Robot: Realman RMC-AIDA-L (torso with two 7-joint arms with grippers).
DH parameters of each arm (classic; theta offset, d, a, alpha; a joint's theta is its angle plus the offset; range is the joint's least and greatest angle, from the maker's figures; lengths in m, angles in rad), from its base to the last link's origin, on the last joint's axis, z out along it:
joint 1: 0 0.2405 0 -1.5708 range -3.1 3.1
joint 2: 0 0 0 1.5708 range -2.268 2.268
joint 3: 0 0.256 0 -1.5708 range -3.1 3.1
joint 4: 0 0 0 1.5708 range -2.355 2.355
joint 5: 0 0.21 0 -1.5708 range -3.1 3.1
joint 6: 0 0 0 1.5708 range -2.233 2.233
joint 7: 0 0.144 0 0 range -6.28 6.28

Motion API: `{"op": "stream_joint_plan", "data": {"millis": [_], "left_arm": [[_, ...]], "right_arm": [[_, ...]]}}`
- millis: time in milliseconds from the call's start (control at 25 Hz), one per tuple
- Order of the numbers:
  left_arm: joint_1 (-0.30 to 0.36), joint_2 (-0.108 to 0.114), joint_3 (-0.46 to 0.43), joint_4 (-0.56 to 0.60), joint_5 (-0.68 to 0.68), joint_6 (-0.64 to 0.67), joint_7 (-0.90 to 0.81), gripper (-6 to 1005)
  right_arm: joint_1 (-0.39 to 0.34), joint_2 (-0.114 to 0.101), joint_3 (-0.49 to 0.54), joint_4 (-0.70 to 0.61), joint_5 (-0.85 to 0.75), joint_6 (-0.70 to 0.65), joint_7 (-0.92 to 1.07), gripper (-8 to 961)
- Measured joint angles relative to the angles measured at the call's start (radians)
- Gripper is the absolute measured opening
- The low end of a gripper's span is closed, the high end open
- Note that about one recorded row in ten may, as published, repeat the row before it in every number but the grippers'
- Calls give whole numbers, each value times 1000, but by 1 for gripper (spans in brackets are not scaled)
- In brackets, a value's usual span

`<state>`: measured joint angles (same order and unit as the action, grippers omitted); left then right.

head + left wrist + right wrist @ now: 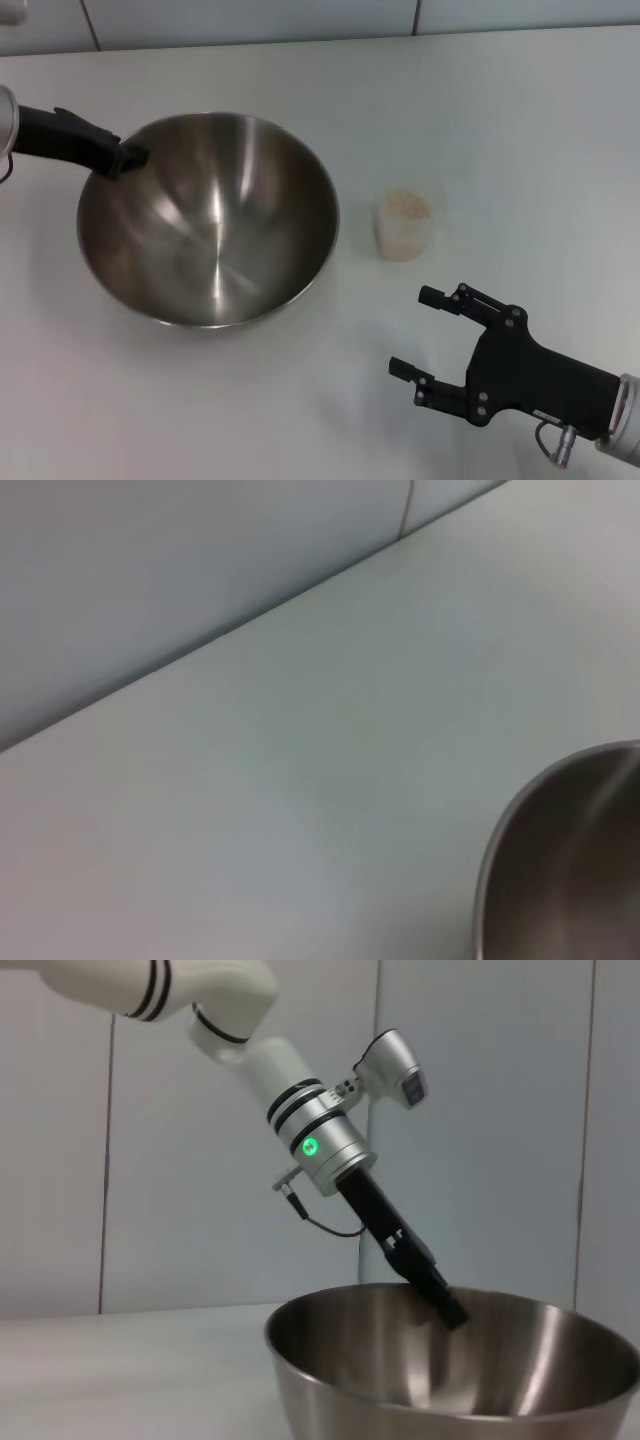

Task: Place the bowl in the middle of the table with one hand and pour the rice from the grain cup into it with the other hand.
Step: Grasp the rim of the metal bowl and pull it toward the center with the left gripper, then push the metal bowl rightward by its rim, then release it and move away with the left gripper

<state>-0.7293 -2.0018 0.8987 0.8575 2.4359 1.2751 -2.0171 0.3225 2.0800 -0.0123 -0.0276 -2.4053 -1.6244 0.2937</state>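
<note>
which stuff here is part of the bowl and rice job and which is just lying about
Part of the job:
- bowl, left hand at its rim
- grain cup holding rice, right of the bowl
- right hand, open, near side of the cup, not touching it
- table

Just lying about:
- nothing; only the wall panels behind the table

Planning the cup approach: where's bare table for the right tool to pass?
Bare table lies beyond and to the right of the grain cup, and in front between the bowl and the open right tool. Only a narrow strip separates bowl and cup. The left tool grips the bowl's far left rim.
</note>
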Motion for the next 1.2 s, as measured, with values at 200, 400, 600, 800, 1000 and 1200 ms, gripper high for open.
{"op": "stream_joint_plan", "data": {"millis": [200,400,600,800,1000,1200], "left_arm": [[-85,52,-85,-109,-1,69,2,52],[-113,72,-155,-128,-3,136,2,39],[-112,66,-162,-140,-27,162,11,40],[-108,38,-155,-142,-28,156,27,42],[-107,11,-149,-145,-21,139,45,44],[-104,5,-116,-179,-20,66,46,46]], "right_arm": [[2,0,0,-2,0,3,21,781],[3,1,-1,-1,0,13,25,781],[0,2,-2,-1,0,15,25,780],[3,2,-2,0,0,15,25,780],[3,2,-2,0,0,13,25,781],[3,2,-3,0,0,11,25,781]]}}
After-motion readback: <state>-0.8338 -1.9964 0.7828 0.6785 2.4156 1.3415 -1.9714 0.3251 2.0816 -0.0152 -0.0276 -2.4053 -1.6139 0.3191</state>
